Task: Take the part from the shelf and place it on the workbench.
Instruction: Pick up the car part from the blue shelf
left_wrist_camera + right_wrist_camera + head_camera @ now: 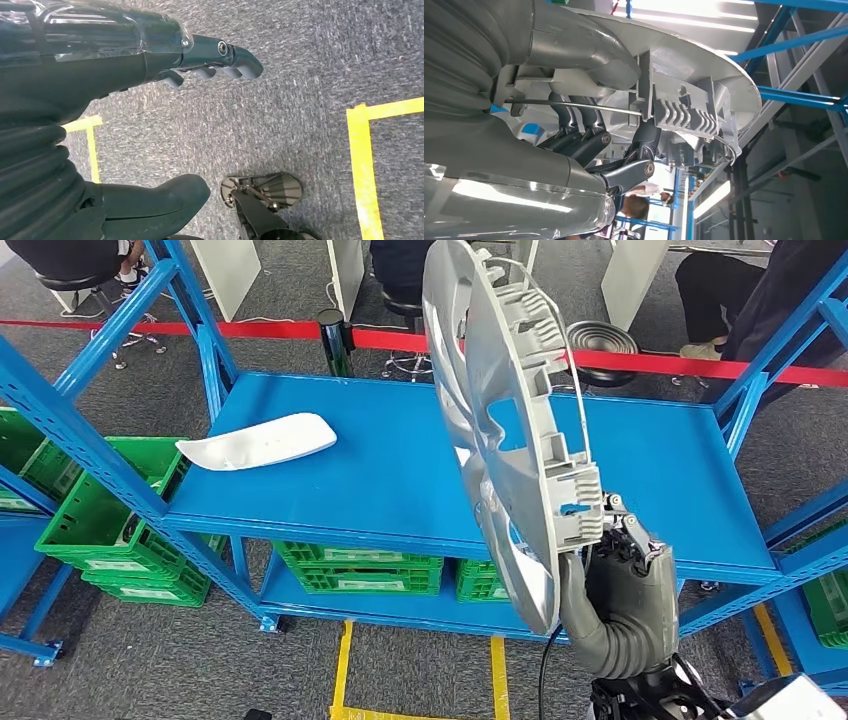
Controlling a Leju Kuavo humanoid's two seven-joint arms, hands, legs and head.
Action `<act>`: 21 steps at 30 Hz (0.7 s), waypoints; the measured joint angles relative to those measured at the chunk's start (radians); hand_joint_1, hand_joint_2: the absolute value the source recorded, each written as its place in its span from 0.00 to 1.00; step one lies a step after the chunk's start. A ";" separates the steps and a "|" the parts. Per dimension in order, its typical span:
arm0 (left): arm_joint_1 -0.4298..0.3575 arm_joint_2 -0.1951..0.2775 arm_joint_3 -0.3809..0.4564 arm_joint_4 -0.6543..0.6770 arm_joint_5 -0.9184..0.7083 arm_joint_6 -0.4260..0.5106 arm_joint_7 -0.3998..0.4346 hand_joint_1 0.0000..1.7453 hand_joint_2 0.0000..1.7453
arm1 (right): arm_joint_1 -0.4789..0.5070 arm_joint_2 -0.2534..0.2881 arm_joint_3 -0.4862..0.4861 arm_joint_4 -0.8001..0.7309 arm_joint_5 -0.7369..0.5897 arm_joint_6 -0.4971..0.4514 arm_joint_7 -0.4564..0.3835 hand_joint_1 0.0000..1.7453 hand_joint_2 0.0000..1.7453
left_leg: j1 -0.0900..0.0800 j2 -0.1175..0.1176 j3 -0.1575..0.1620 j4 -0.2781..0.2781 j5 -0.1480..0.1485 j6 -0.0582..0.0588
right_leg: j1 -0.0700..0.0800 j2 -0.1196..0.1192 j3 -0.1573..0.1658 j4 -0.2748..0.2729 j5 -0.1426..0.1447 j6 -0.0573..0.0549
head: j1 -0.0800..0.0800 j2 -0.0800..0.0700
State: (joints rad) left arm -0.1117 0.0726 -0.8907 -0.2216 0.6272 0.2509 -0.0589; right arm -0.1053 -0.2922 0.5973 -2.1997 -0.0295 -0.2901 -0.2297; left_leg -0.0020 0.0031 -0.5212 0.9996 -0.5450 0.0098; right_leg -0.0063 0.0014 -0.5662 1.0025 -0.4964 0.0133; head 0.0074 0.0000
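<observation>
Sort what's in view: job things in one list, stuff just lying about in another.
Job:
- hubcap, held on edge by the right hand
- blue shelf

Lying about:
- white part on the shelf
- green crates below
- red barrier behind
- left hand, hanging over the floor, holding nothing

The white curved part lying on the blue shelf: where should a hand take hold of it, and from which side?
Probably the white curved part at its narrow end nearest the shelf's front left edge, approached from above and in front: it lies flat and shallow, with that thin tip pointing outward, unobstructed.
</observation>
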 joint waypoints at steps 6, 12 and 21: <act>0.000 0.003 0.000 -0.001 -0.001 0.000 0.022 0.00 1.00 | 0.010 0.009 0.012 0.011 -0.004 -0.033 -0.003 1.00 1.00 | 0.000 0.000 0.000 0.000 0.000 0.000 | 0.000 0.000 0.000 0.000 0.000 0.000 | 0.001 0.000; 0.000 0.010 0.000 -0.001 -0.003 0.007 0.038 0.00 1.00 | 0.020 0.010 0.016 0.019 -0.014 -0.061 -0.006 1.00 1.00 | 0.000 0.000 0.000 0.000 0.000 0.000 | 0.000 0.000 0.000 0.000 0.000 0.000 | 0.000 0.000; 0.000 0.013 0.000 -0.002 0.006 0.024 -0.008 0.00 1.00 | 0.020 0.009 -0.006 0.019 -0.019 -0.082 -0.007 1.00 1.00 | 0.000 -0.002 0.000 0.000 0.000 0.000 | 0.000 0.000 0.000 0.000 0.000 0.000 | 0.000 0.000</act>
State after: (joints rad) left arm -0.1118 0.0859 -0.8907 -0.2234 0.6328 0.2750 -0.0668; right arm -0.0851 -0.2834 0.5917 -2.1805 -0.0482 -0.3722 -0.2369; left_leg -0.0021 0.0016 -0.5208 0.9997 -0.5451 0.0097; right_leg -0.0063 0.0017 -0.5662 1.0025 -0.4964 0.0133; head 0.0074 0.0000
